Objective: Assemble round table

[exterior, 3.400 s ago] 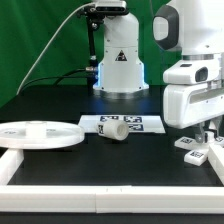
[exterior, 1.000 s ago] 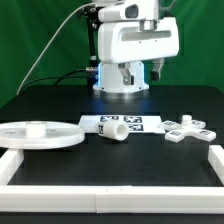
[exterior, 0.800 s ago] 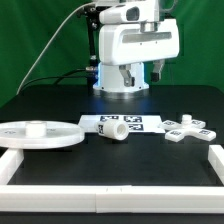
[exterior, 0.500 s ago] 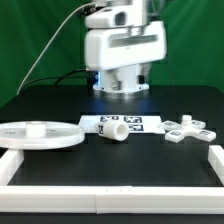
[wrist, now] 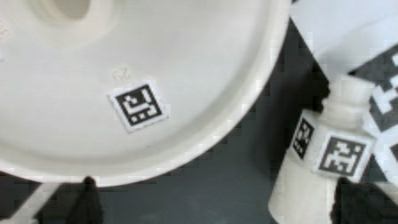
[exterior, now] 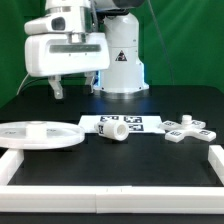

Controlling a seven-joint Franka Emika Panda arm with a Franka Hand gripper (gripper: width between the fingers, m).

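Step in hand is judged to be the approach to the round tabletop disc (exterior: 40, 133); no part is seen joined to another. The jaws are seen apart and empty, one dark fingertip (wrist: 82, 203) lying at the disc's rim and the other over the leg in the wrist view. In the exterior view they are held high above the desk (exterior: 110, 160), up and to the exterior view's left of the marker board (exterior: 145, 122).

Locations, taken from the marker board:
- The disc lies flat on the desk, near the board on the exterior view's left.
- The cylinder leg (exterior: 116, 130) lies on its side at the board's front edge; contact cannot be told.
- The cross-shaped foot (exterior: 186, 128) lies at the board's edge on the exterior view's right.

Recommended: the disc is judged too broad to be spanned, so a hold at the rim is advised. The descent should be made plumb and kept clear of the raised hub at the disc's centre. The leg, shown just beside the rim in the wrist view, should not be nudged, since a round body may be expected to roll.

Materials: all three parts are of smooth white plastic and are marked with square black-and-white tags. The disc is thin and broad with a rounded edge; the leg is short and thick. The desk is surfaced in matt black, and some slip is to be expected where hard plastic is pinched
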